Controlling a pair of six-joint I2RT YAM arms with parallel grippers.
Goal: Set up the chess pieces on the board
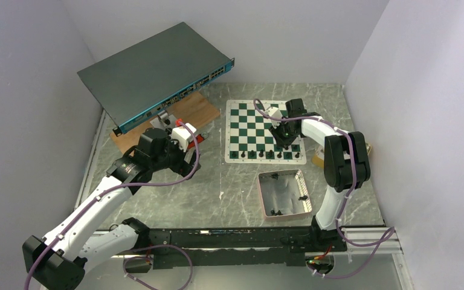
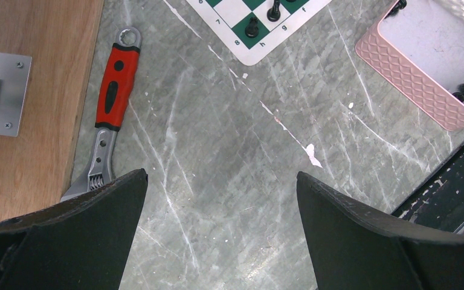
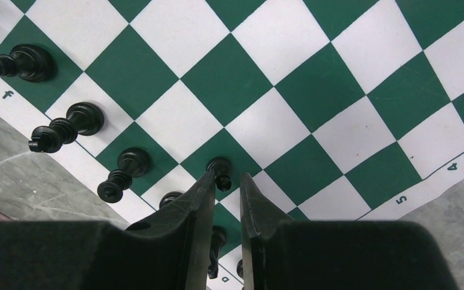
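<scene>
One pawn (image 3: 220, 171) upright on board (image 3: 314, 84), at right gripper (image 3: 228, 179)

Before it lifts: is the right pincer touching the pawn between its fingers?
Cannot tell. Right wrist view: the right pincer shows a gap on one side of the pawn; on the other, finger and pawn overlap.

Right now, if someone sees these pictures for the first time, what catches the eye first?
The green-and-white board lies right of centre, and the right gripper hangs over its near rows, fingers slightly apart around one black pawn. At the back left a large dark network switch leans tilted; a red-handled wrench lies beside the wooden slab.
</scene>
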